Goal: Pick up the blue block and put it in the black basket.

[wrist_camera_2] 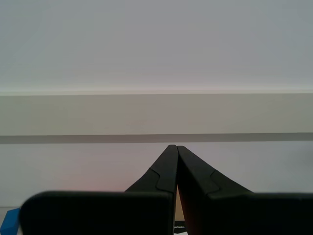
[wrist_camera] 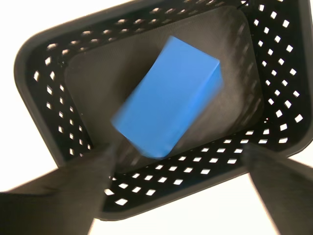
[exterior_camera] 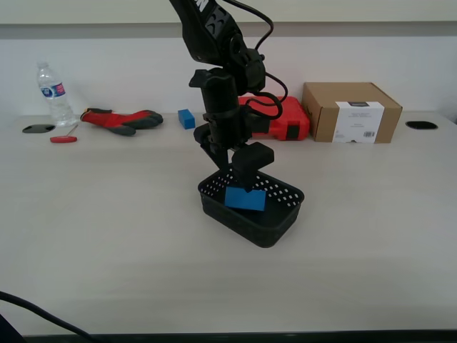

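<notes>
The black basket (exterior_camera: 275,227) stands mid-table in the exterior view. The blue block (exterior_camera: 245,198) is inside it, tilted, with nothing gripping it. In the first wrist view the blue block (wrist_camera: 168,95) lies slantwise over the floor of the basket (wrist_camera: 44,98), one end blurred. My first gripper (wrist_camera: 178,161) hangs open just above the basket, its fingers (wrist_camera: 93,171) spread wide on either side of the near wall. The exterior view shows this first gripper (exterior_camera: 239,168) pointing down over the block. My second gripper (wrist_camera_2: 173,148) is shut on nothing and faces a bare wall.
Along the table's far edge in the exterior view are a water bottle (exterior_camera: 54,93), a red screwdriver (exterior_camera: 63,138), red and grey gloves (exterior_camera: 121,119), a small blue block (exterior_camera: 186,118), a red tool case (exterior_camera: 289,120) and a cardboard box (exterior_camera: 351,112).
</notes>
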You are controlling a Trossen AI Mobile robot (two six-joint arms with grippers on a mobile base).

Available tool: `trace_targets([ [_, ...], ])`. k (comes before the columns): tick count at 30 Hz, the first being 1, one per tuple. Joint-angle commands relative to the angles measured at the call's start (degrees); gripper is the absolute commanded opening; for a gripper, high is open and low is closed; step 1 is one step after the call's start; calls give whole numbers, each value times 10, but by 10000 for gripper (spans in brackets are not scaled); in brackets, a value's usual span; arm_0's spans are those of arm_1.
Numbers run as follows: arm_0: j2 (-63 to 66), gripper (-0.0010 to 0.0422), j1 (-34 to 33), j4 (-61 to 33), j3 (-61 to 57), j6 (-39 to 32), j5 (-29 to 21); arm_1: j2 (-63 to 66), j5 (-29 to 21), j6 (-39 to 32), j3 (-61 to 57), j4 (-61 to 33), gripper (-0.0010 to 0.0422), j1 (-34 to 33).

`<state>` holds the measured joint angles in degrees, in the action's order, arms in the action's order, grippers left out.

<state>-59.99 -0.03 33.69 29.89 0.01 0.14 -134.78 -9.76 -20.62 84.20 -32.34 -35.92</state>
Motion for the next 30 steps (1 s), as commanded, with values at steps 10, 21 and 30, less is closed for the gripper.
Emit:
trace_targets([
  [10, 0, 0, 0, 1, 0, 0, 0, 25, 3, 9, 37, -31, -5, -1],
  [21, 0, 0, 0, 1, 1, 0, 0, 20, 3, 14, 41, -22, 0, -1],
  [30, 0, 0, 0, 1, 0, 0, 0, 21, 3, 18, 41, -16, 0, -1],
])
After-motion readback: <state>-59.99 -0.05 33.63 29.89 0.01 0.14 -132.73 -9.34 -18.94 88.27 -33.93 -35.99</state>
